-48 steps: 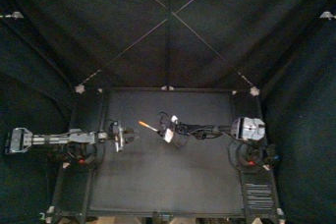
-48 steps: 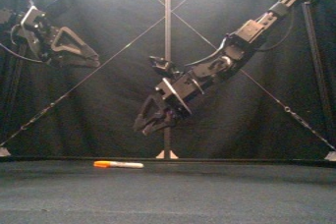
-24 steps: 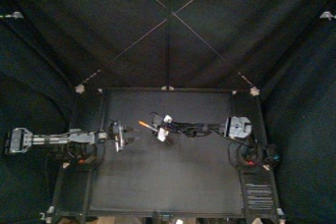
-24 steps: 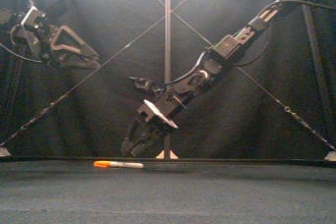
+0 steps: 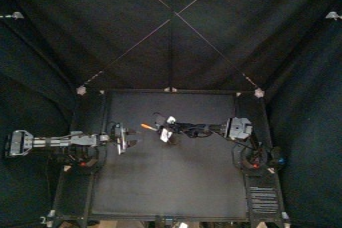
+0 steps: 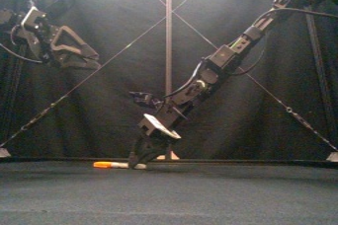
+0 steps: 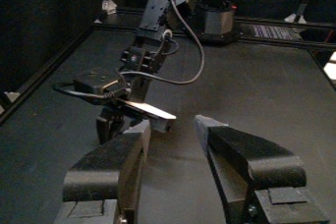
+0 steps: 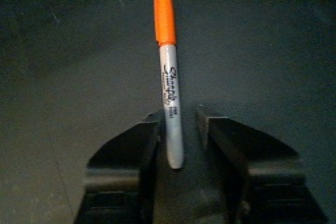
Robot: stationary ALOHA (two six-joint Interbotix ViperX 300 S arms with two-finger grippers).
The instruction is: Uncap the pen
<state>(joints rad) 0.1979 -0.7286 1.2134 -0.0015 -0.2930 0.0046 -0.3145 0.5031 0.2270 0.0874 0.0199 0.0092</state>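
A marker pen [image 8: 167,61] with a white barrel and an orange cap [image 8: 164,17] lies flat on the black table, left of centre [image 6: 117,165]. My right gripper [image 8: 180,120] is down at table level over the barrel's bare end. Its jaws are open, one on each side of the barrel, and the cap points away from them. In the front view the right gripper [image 6: 140,158] touches down at the right end of the pen. My left gripper [image 7: 174,130] hangs open and empty above the table's left side [image 6: 77,56], facing the right gripper [image 7: 125,115].
The right arm [image 6: 224,61] slants down from the upper right across the table's middle. The pen [image 5: 147,127] is the only loose thing on the table [image 5: 174,182].
The right arm has swung down and leftward, bringing its gripper from mid-air to the table around the pen's barrel. The left arm and the pen have not moved.
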